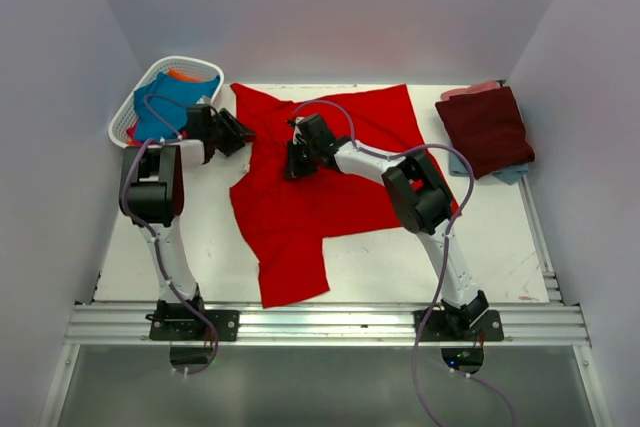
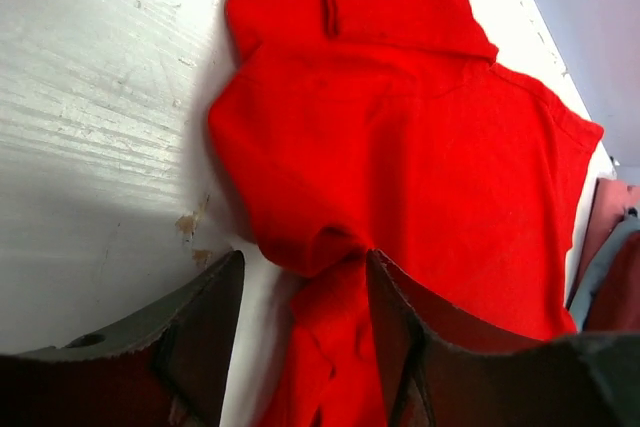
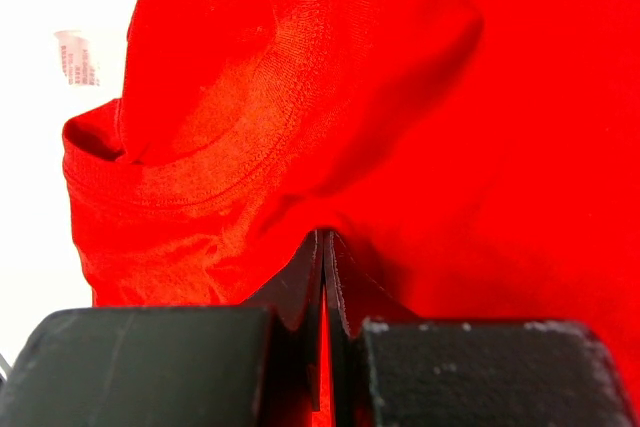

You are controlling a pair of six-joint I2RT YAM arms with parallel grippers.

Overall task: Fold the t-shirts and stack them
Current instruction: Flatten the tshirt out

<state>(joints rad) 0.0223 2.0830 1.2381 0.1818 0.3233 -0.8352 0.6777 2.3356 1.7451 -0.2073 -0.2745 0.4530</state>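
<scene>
Pinching a fold of the red t-shirt (image 1: 300, 212) near its collar with the right fingers (image 3: 150, 367), pressed together on the thin cloth. Hovering with the left fingers (image 2: 200, 337) apart at the shirt's left side, a ridge of red cloth passing between them, not squeezed. Lying spread over the middle of the table (image 1: 190, 247), from far edge toward near edge. Resting folded at the far right corner, maroon t-shirt (image 1: 487, 129) on top. Sitting in the white basket (image 1: 125, 119) at the far left corner, teal t-shirt (image 1: 165, 102).

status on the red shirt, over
Right gripper shut on red t-shirt. Left gripper open at its edge. Basket, maroon stack off to the sides.
</scene>
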